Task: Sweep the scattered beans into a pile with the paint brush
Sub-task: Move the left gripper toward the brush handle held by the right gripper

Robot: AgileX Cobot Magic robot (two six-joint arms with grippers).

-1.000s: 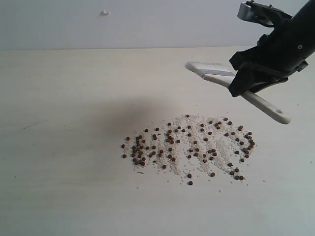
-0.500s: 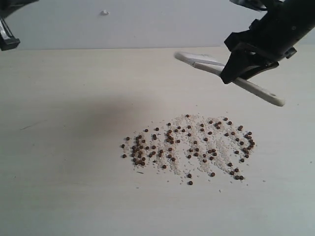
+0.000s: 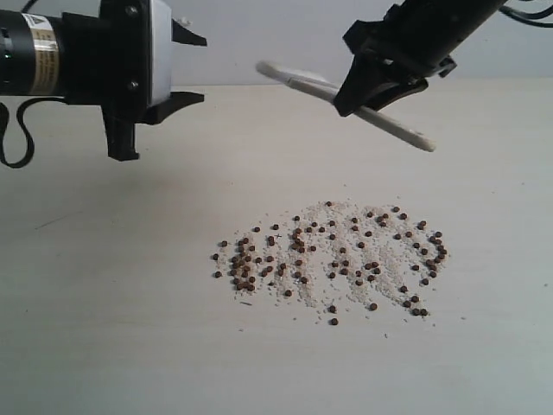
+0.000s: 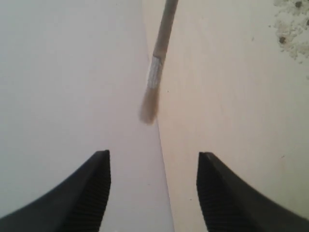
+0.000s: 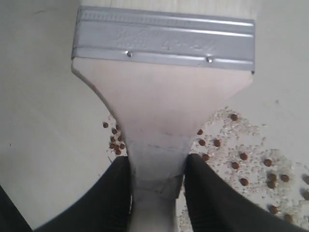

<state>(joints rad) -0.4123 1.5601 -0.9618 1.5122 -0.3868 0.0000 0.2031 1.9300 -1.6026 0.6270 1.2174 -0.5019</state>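
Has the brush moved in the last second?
Yes. The brush, held by the right gripper, has risen and shifted left in the exterior view, farther from the beans, which lie where they did.

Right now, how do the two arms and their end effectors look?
Both arms are black. The left arm carries a tan label with small print, a white plate and a looping black cable. The left end effector has two tapering black fingers with ribbed inner faces. The right end effector is black as well.
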